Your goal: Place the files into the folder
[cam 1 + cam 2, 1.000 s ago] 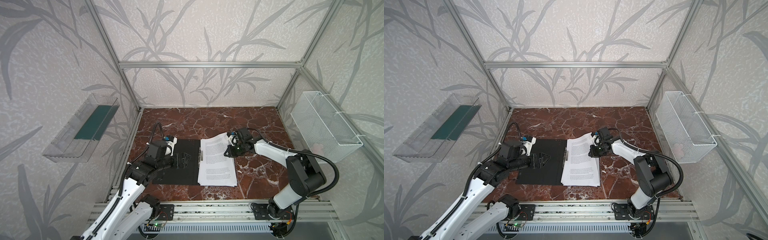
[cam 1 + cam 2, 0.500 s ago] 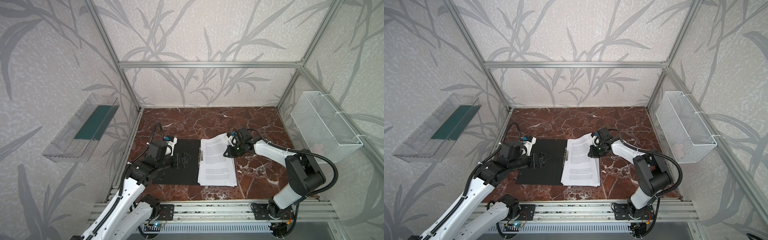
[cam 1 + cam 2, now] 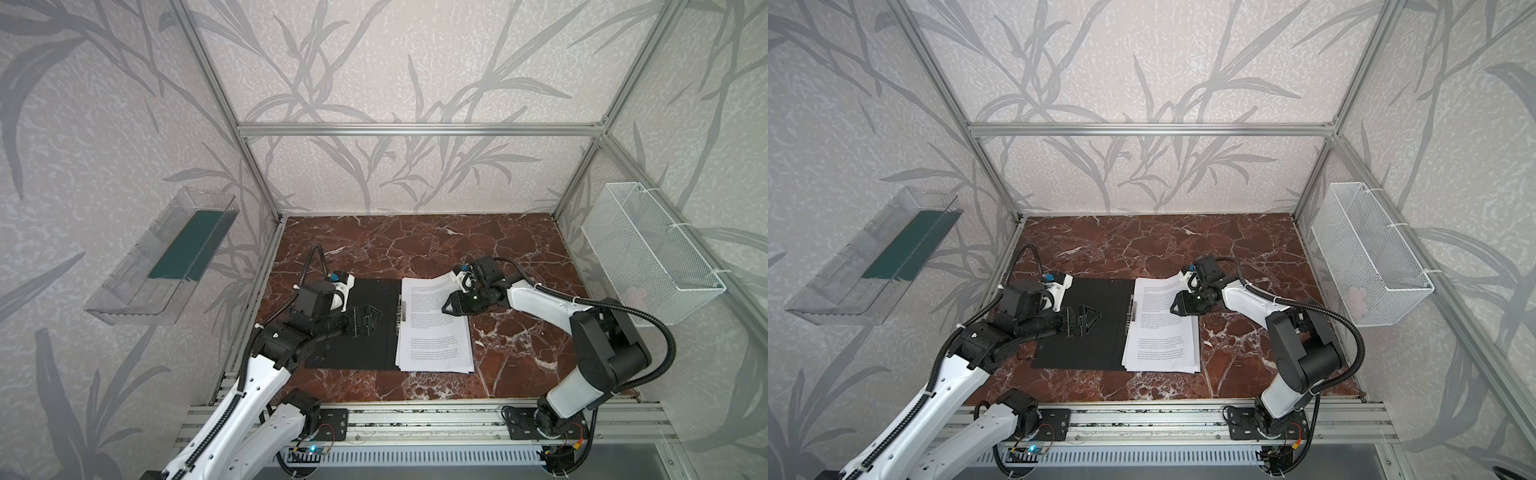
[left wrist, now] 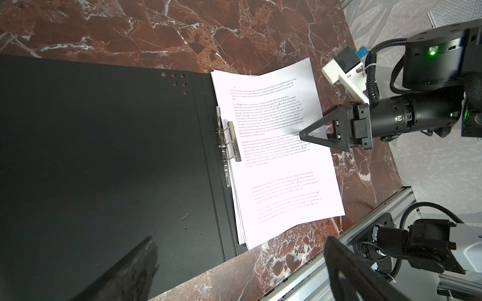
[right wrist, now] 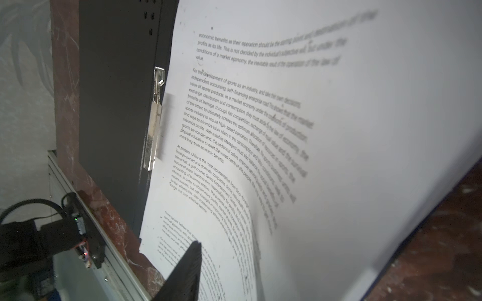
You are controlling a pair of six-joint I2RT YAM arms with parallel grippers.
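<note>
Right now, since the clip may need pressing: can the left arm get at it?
Probably yes. The left gripper hangs open over the bare black half of the folder, pointing at the clip, nothing between. The right gripper is over the files, beyond the clip.

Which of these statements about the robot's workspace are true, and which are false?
1. The folder lies open on the table, black inside facing up. True.
2. The files lie on its left half. False: in both top views they lie to the right of the metal clip.
3. The left gripper is open and empty. True.
4. The wire basket stands on the table. False: it hangs on the side wall.
</note>
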